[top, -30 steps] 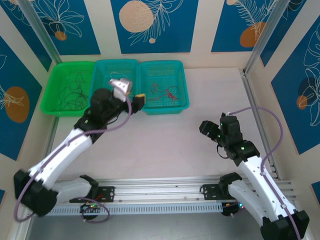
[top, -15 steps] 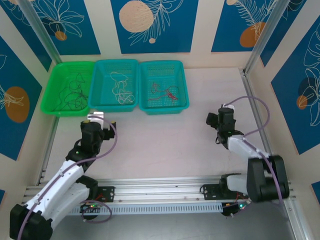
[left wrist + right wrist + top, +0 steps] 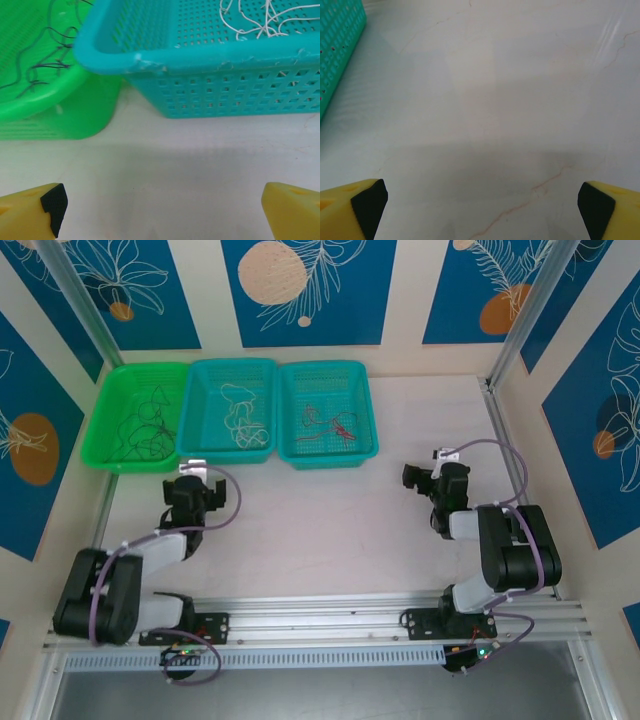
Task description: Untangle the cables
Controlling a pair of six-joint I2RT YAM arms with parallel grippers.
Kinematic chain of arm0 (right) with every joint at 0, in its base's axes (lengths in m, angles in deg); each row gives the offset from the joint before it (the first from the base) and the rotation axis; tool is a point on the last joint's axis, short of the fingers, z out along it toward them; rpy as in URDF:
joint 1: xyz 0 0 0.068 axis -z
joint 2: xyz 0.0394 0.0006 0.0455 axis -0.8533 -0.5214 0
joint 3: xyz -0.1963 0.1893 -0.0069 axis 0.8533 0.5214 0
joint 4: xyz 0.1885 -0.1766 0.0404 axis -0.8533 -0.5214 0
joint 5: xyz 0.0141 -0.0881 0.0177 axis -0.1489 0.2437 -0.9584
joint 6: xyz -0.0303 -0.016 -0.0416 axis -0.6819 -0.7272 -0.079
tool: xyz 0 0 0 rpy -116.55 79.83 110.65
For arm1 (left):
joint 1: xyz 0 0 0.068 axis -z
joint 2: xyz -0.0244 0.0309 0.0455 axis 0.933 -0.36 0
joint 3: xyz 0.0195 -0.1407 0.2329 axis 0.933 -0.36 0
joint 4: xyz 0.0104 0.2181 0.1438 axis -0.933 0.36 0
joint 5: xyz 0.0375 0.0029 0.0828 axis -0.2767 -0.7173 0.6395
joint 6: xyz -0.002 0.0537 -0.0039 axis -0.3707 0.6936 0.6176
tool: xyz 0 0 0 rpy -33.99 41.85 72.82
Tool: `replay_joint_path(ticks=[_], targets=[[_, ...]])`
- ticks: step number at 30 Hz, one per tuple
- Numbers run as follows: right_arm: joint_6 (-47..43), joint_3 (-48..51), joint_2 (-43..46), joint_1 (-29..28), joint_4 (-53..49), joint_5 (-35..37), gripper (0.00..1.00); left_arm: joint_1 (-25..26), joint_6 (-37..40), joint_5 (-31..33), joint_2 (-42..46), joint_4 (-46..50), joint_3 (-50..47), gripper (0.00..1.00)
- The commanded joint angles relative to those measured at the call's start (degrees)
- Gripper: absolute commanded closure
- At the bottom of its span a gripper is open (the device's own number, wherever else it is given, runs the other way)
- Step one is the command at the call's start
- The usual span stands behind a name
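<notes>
Along the far edge of the table, top view: three baskets stand side by side, touching.
Green basket: the black cable, a loose squiggle.
Middle basket: the white cable.
Right basket: the red cable.
Progress: every colour lies alone in its own basket, so I judge the untangling practically done.
Arms, top view: the left gripper and right gripper hang low, apart from the baskets.
Left wrist view: the left gripper is spread wide and holds nothing; the green basket and middle basket are just ahead, with the black cable and white cable inside.
Right wrist view: the right gripper is spread wide and empty over the table; a corner of the right basket is at the left.
</notes>
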Motion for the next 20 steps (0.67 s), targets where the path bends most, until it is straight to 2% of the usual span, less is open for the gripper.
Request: replay_joint_path(ticks=[1, 3, 4, 6, 7, 20], targets=[[-1.89, 0.49, -0.44, -0.66, 7.35, -0.94, 0.01, -2.5, 0.38, -7.13, -7.81, -15.08, 1.4, 0.0], [-1.73, 0.13, -0.06, -0.46, 6.01, -1.23, 0.01, -3.21, 0.5, -8.25, -13.86, -23.39, 0.92, 0.0], [-1.72, 0.07, -0.02, -0.41, 5.83, -1.56, 0.01, -3.42, -0.34, -9.23, -11.06, -15.61, 2.05, 0.0], [-1.98, 0.04, -0.05, -0.71, 5.89, -1.31, 0.01, -3.98, 0.18, -10.4, -12.49, -19.5, 1.39, 0.0], [-1.83, -0.09, 0.17, -0.58, 5.38, -1.5, 0.01, -3.97, 0.0, -10.46, -11.71, -17.35, 1.72, 0.0], [-1.99, -0.02, 0.07, -0.57, 5.47, -1.84, 0.01, -3.89, 0.35, -10.79, -11.99, -17.92, 1.68, 0.0]])
